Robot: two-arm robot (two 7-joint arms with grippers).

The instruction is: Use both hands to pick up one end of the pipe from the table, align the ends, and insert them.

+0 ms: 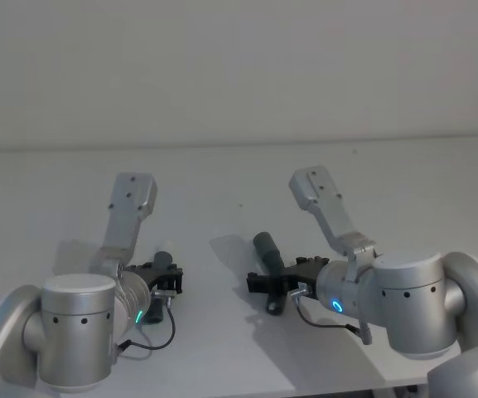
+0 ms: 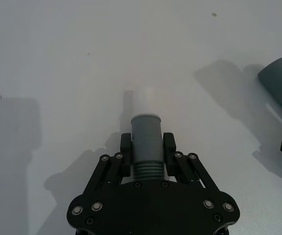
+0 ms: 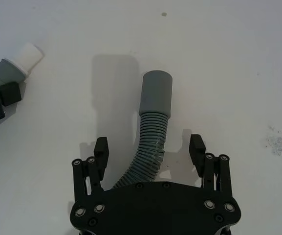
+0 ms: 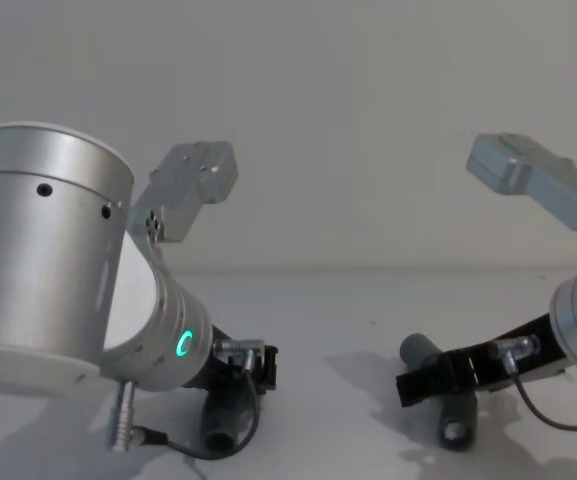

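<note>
- Left gripper (image 1: pixel 164 267), lower left, pinched the spigot hose (image 2: pixel 146 169) just behind its cuff (image 2: pixel 145 129).
- Right gripper (image 3: pixel 149 146) had jaws spread around the other hose (image 3: pixel 150 134); ribs looked light and floppy, so I'd grab by the stiffer cuff (image 3: pixel 156 93).

- We see the left hose piece (image 2: pixel 146 166), dark grey and ribbed, clamped between the fingers of the left hand (image 2: pixel 147 144) just behind its smooth grey cuff (image 2: pixel 145 131). A short white spigot (image 2: pixel 144 100) sticks out of the cuff.
- We see the right hose piece (image 3: pixel 149 147) lying bent on the worktop (image 3: pixel 238 58). Its plain grey cuff (image 3: pixel 156 93) points away from the right hand (image 3: pixel 149 146), whose jaws stand apart on either side of the ribs.
</note>
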